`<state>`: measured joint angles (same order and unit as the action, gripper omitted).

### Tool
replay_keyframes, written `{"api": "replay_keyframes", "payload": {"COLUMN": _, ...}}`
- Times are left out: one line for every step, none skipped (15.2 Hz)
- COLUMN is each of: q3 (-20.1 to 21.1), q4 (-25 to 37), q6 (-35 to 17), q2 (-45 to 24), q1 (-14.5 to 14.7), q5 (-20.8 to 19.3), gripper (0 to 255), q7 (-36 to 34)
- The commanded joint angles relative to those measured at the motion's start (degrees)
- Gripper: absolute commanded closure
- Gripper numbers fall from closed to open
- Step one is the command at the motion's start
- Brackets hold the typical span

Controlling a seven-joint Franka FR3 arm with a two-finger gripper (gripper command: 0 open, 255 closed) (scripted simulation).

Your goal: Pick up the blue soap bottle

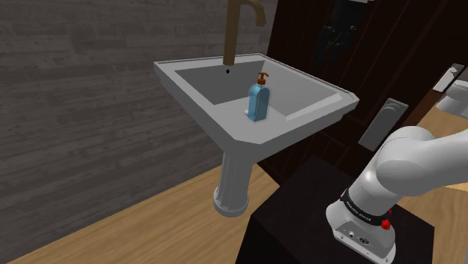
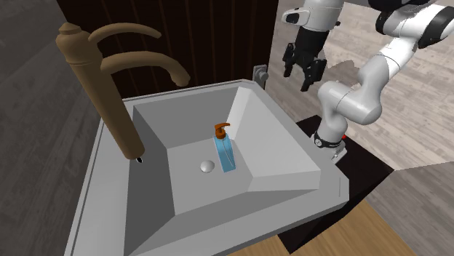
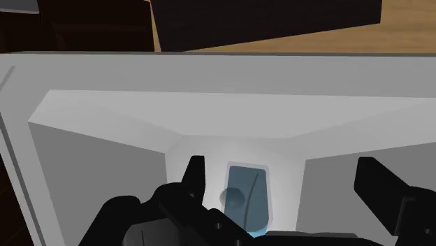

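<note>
A blue soap bottle (image 1: 259, 102) with a brown pump stands upright in the basin of a grey pedestal sink (image 1: 196, 93), near the drain (image 2: 206, 166). In the second exterior view the bottle (image 2: 226, 154) sits at the basin's middle. My black gripper (image 2: 304, 73) hangs open in the air beyond the sink's rim, on the stand's side and well above the bottle. It shows dark against the dark wall in the shoulder view (image 1: 334, 46). In the wrist view the bottle (image 3: 250, 199) lies far below, between the spread fingers (image 3: 194, 175) of my gripper (image 3: 281, 169), untouched.
A tall brown faucet (image 2: 109, 87) rises from the sink's back rim and arches over the basin. Dark wood panelling (image 2: 211, 36) stands behind the sink. The black stand (image 1: 300, 217) is beside the pedestal (image 1: 232, 187) on a wood floor. A white toilet (image 1: 454, 91) is at the shoulder view's right.
</note>
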<state>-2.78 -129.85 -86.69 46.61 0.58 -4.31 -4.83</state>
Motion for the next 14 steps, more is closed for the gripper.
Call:
{"api": "replay_keyframes", "payload": {"q3": 0.0, "q4": 0.0, "q6": 0.0, "q2": 0.0, "q1": 0.0, "q5": 0.0, "gripper": 0, "q7": 0.0}}
{"api": "replay_keyframes", "payload": {"q3": -0.3, "q4": 0.8, "q6": -1.0, "q2": -2.3, "q1": 0.0, "q5": 0.1, "gripper": 0, "q7": -0.1}}
{"api": "replay_keyframes", "payload": {"q3": -0.6, "q4": 1.7, "q6": -2.0, "q2": -4.7, "q1": -0.1, "q5": 0.2, "gripper": 0, "q7": -0.1}}
{"api": "replay_keyframes", "payload": {"q3": -0.9, "q4": 2.6, "q6": -2.9, "q2": -7.1, "q1": -0.1, "q5": 0.3, "gripper": 0, "q7": -0.1}}
{"api": "replay_keyframes", "payload": {"q3": -1.2, "q4": 3.6, "q6": -3.8, "q2": -9.5, "q1": -0.1, "q5": 0.5, "gripper": 0, "q7": -0.2}}
{"api": "replay_keyframes", "payload": {"q3": -1.5, "q4": 4.7, "q6": -4.6, "q2": -11.9, "q1": -0.1, "q5": 0.6, "gripper": 0, "q7": -0.2}}
{"api": "replay_keyframes", "payload": {"q3": -1.8, "q4": 5.9, "q6": -5.3, "q2": -14.3, "q1": -0.2, "q5": 0.8, "gripper": 0, "q7": -0.2}}
{"api": "replay_keyframes", "payload": {"q3": -2.1, "q4": 7.1, "q6": -6.0, "q2": -16.7, "q1": -0.2, "q5": 1.0, "gripper": 0, "q7": -0.1}}
{"api": "replay_keyframes", "payload": {"q3": -2.4, "q4": 8.5, "q6": -6.6, "q2": -19.1, "q1": -0.2, "q5": 1.2, "gripper": 0, "q7": -0.1}}
{"api": "replay_keyframes", "payload": {"q3": -2.7, "q4": 9.8, "q6": -7.2, "q2": -21.6, "q1": -0.2, "q5": 1.5, "gripper": 0, "q7": 0.0}}
{"api": "replay_keyframes", "payload": {"q3": -3.0, "q4": 11.3, "q6": -7.6, "q2": -24.0, "q1": -0.2, "q5": 1.8, "gripper": 0, "q7": 0.1}}
{"api": "replay_keyframes", "payload": {"q3": -3.3, "q4": 12.8, "q6": -8.0, "q2": -26.5, "q1": -0.2, "q5": 2.1, "gripper": 0, "q7": 0.1}}
{"api": "replay_keyframes", "payload": {"q3": -3.6, "q4": 14.4, "q6": -8.4, "q2": -28.9, "q1": -0.3, "q5": 2.4, "gripper": 0, "q7": 0.3}}
{"api": "replay_keyframes", "payload": {"q3": -3.9, "q4": 16.1, "q6": -8.6, "q2": -31.4, "q1": -0.3, "q5": 2.7, "gripper": 0, "q7": 0.4}}
